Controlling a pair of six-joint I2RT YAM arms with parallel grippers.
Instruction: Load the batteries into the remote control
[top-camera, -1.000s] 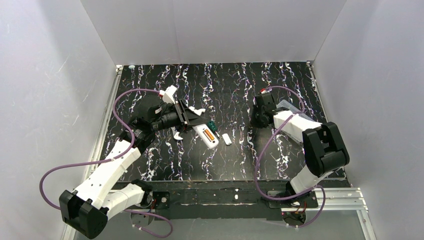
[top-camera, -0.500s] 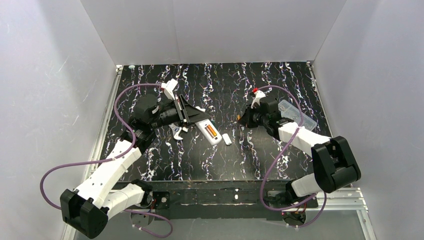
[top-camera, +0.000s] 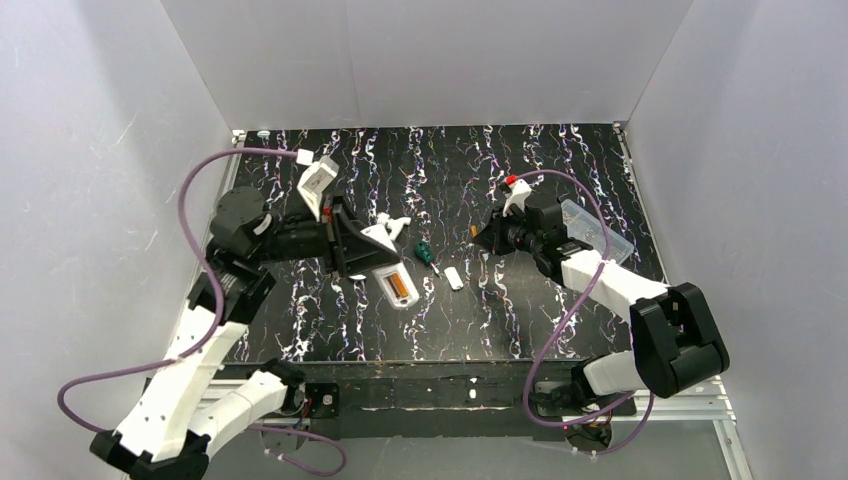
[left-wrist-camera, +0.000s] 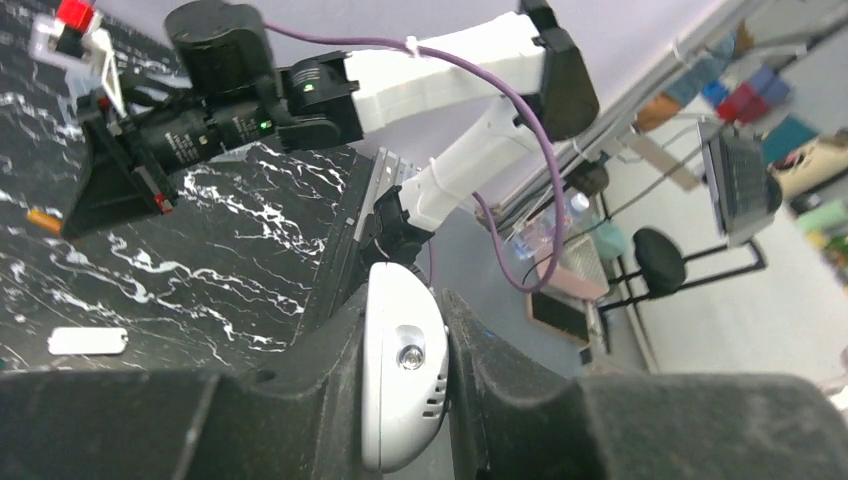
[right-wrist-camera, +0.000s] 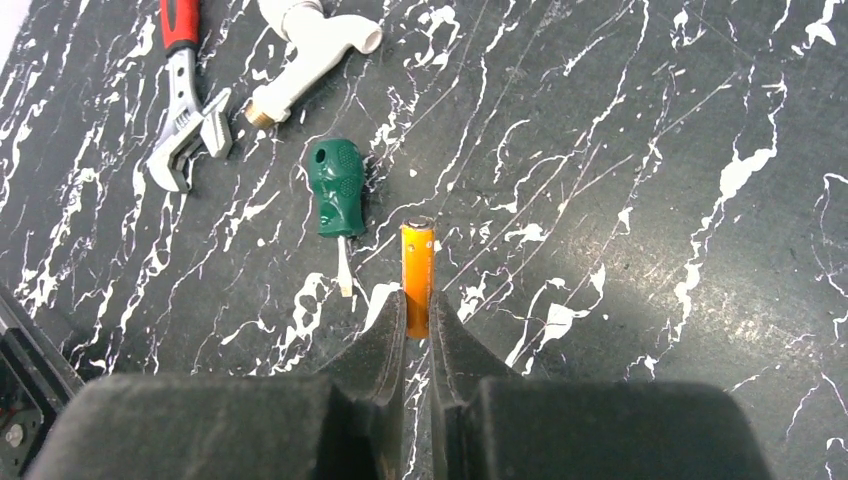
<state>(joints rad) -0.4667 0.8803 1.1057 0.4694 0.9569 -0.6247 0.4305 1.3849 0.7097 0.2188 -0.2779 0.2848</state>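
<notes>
Left gripper (left-wrist-camera: 404, 335) is clamping the white remote control (top-camera: 410, 298) near frame center, an orange battery (top-camera: 399, 287) showing in its recess. Right gripper (right-wrist-camera: 418, 335) is pinching a second slim orange battery (right-wrist-camera: 418, 275).

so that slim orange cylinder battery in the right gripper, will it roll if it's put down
Likely yes: the slim orange battery is a smooth cylinder and the marbled black tabletop looks flat. It may also pivot, since the right gripper pinches only one end.
</notes>
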